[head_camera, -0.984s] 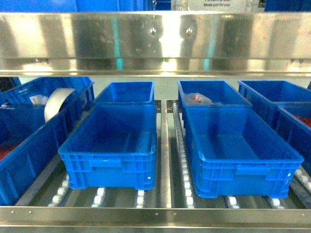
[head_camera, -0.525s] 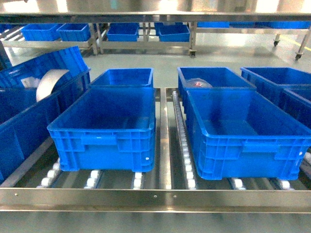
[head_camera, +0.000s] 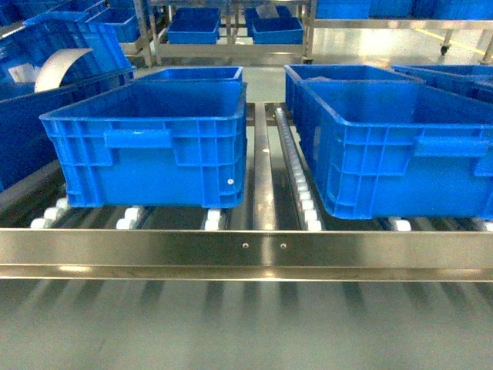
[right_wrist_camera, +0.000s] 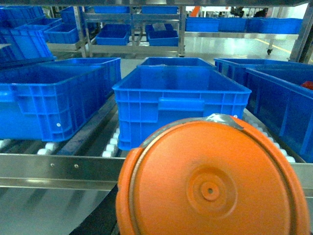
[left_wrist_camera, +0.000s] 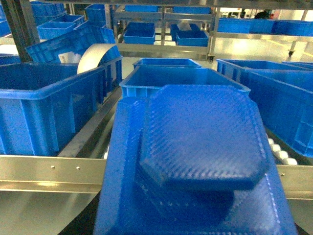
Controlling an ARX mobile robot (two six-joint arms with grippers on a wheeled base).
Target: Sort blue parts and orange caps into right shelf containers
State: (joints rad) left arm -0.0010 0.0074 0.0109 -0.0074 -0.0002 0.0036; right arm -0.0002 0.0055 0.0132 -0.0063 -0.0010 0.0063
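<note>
- Nearest the left wrist camera, a blue part (left_wrist_camera: pixel 200 147) with a woven, textured face and clipped corners fills the lower frame, lying on a flatter blue piece of the same texture. The left gripper itself is hidden behind it, so whether its jaws are apart or together cannot be told.
- Nearest the right wrist camera, a round orange cap (right_wrist_camera: pixel 212 181) with a small centre dimple fills the lower frame. The right gripper is likewise out of sight behind it, and its jaw state cannot be told.
- Just past both objects runs the steel front rail (head_camera: pixel 246 250) of the shelf, with white rollers (head_camera: pixel 304 193) behind it.
- On the rollers stand two front containers side by side, apart from each other: the left crate (head_camera: pixel 146 142) and the right crate (head_camera: pixel 400 150), both upright with ribbed walls and bar handles.
- Behind each sits another blue crate.
- At far left, a tilted crate holds a white roll (head_camera: pixel 58 65).
- Further back, more racks (head_camera: pixel 223 27) carry blue crates.
</note>
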